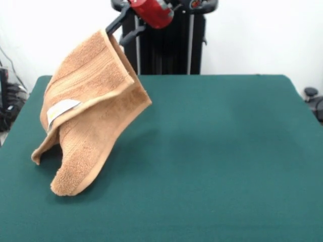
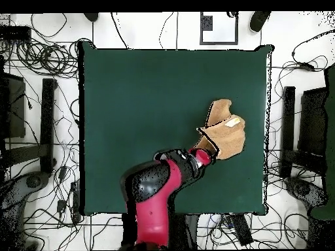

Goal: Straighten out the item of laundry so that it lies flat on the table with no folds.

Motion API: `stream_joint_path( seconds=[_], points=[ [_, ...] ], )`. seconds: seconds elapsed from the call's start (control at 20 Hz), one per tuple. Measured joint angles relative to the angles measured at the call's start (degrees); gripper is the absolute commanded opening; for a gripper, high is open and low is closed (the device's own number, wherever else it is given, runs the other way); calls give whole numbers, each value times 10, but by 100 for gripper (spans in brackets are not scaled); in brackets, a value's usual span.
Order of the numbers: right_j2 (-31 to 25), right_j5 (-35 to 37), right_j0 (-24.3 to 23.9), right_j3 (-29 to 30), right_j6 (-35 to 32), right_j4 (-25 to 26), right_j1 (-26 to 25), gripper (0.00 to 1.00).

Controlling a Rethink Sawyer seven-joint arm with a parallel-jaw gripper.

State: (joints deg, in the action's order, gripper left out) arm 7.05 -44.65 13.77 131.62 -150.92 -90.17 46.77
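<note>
The gripper lets go of the lifted towel at its 12 o'clock corner, fingertips spread apart, white label showing, lower folds resting on the tabletop.

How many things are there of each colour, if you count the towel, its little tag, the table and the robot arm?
Orange-tan: 1, the towel, being let go by the gripper, lower end on the table.
White: 1, the label on the towel.
Dark green: 1, the table.
Red and black: 1, the robot arm.
Total: 4
</note>
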Motion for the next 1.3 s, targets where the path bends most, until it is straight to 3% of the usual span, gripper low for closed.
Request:
stream_joint_path(
  seconds=[0.1,0.25,0.6,1.1,1.2,1.3],
  points=[
    [26,46,-18,33,0,54,34,100],
    [74,103,-38,65,0,93,81,100],
    [150,160,-81,91,0,179,141,100],
    [162,189,-200,80,0,416,148,100],
    [160,198,-257,68,0,506,144,100],
    [157,207,-296,57,0,562,139,100]
  ],
)
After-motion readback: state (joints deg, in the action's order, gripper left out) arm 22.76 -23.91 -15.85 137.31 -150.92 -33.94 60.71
